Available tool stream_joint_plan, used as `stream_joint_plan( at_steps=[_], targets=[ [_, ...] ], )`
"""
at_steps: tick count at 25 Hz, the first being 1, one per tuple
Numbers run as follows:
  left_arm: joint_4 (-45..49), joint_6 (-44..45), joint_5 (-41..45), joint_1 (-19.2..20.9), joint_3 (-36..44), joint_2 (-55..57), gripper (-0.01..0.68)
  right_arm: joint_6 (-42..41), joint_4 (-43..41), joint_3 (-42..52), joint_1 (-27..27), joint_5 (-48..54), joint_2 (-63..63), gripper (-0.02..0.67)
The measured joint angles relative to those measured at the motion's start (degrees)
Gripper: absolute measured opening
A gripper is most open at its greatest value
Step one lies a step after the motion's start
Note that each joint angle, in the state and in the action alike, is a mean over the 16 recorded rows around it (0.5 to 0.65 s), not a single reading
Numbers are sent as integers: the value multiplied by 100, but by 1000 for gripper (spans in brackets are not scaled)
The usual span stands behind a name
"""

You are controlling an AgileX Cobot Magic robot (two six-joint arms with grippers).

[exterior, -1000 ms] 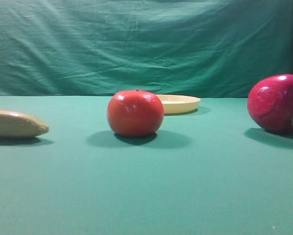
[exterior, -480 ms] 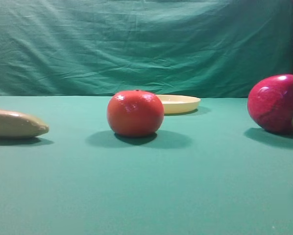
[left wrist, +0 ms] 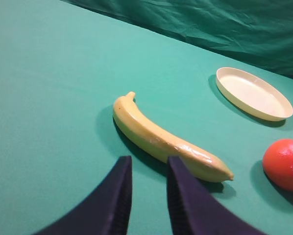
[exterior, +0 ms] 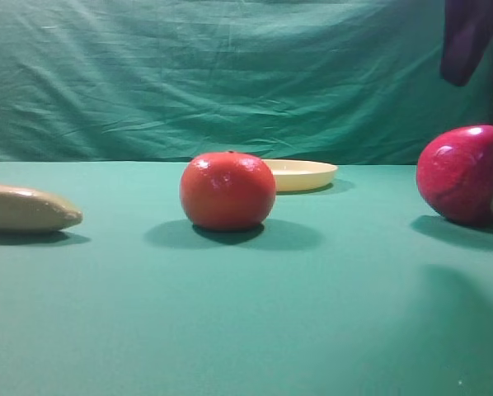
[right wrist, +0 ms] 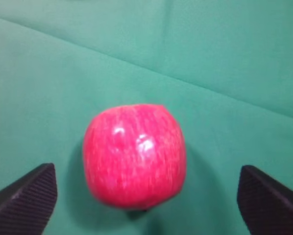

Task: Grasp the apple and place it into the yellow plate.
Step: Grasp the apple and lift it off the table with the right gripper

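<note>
So the right arm just showed up: a dark bit of it now hangs in the top right corner of the high view, which wasn't there a moment ago, and nothing on the table has moved. In the right wrist view the right gripper has its fingers spread wide, one on each side of the apple, well apart from it and not touching. My guess is it's lining up for the grab, so the actual task hasn't really started.

The apple sits on the green table at the far right edge of the high view, while the yellow plate is further back, just behind the orange-red fruit in the middle.

Left gripper hovers near the banana, fingers nearly together with a narrow gap, holding nothing.

Head count: one apple, one plate, one orange-red fruit, one banana, two grippers.
</note>
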Motion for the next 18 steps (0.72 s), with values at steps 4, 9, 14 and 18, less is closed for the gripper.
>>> stream_joint_plan(
  at_steps=[4,9,14,18],
  targets=[
    [0,0,0,0,0,0,157,-18,20,-49,0,-200,459,639],
    [0,0,0,0,0,0,157,-32,27,-94,0,-395,853,600],
    [0,0,0,0,0,0,157,-54,22,-305,0,-434,1049,558],
    [0,0,0,0,0,0,157,-114,17,-698,0,-393,1110,524]
  ],
)
